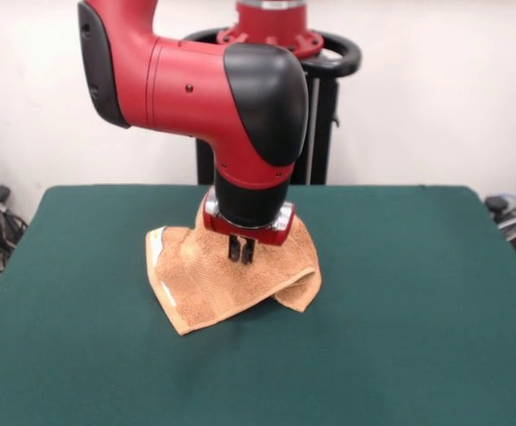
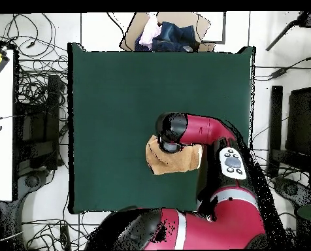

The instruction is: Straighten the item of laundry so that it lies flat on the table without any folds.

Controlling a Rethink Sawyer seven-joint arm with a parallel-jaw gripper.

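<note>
**Orange-tan towel rumpled on the counter, pincer down on it**

Orange-tan terry is what you see first: the towel lies crumpled on the dark green counter, in the middle of its width and nearer the robot's edge than the edge facing the front camera. It is well clear of all four corners.

Reading the front view from left to right, you have bare green felt, then the towel's left corner, where a pale border band shows along the edge. Next comes a flatter stretch of cloth running to a point toward the camera-side edge. Right of that, the cloth is doubled over itself, with a rolled fold forming a thick lump at the towel's right end. Beyond it the felt is bare again out to the right edge.

Your pincer stands upright over the towel's upper middle, its two dark fingers close together with only a thin slit between them, tips down at the cloth. You cannot tell from either view whether cloth is pinched between them.

From overhead, the red and black arm reaches in from the robot's edge and covers part of the towel. A cardboard box of clothes sits beyond the counter's far edge.
</note>
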